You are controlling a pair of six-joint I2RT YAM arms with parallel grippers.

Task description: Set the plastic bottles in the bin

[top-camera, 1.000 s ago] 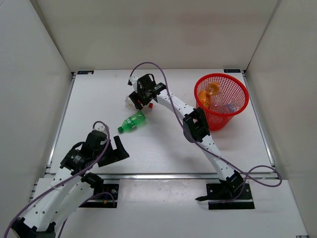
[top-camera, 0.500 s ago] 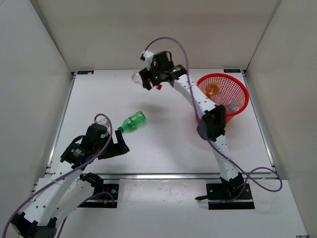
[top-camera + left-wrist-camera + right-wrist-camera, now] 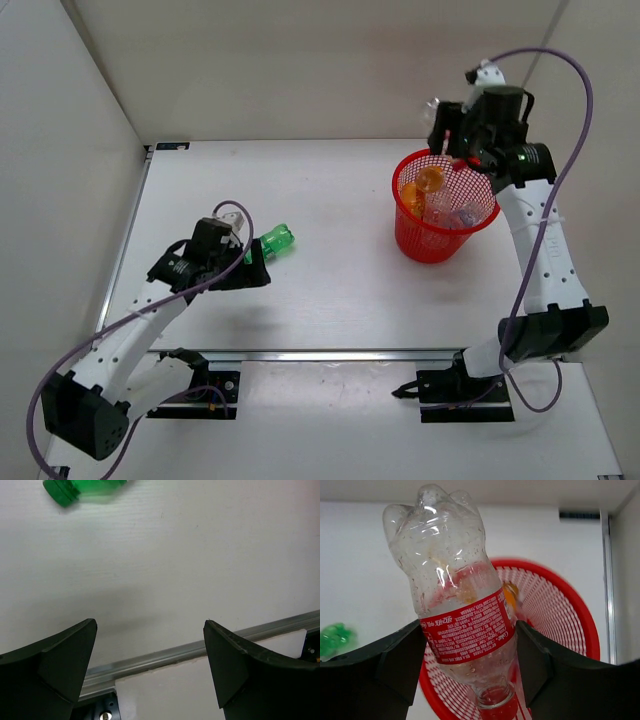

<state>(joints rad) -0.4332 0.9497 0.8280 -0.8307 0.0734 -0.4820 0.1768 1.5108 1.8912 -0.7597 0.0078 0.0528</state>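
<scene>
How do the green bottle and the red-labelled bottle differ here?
Colour: the green bottle is tinted green; the red-labelled bottle is clear, label and cap red.
Pose: the green bottle lies sideways on the table; the red-labelled bottle is aloft by the bin.
Grip: the right gripper clamps the red-labelled bottle; the green bottle lies free beyond the open left gripper.
Both are outside the bin.

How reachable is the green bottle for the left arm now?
Probably yes: the left end effector is open, the green bottle lies just ahead, and nothing sits between them. The right end effector holds the red-label bottle near the bin, well clear.
</scene>
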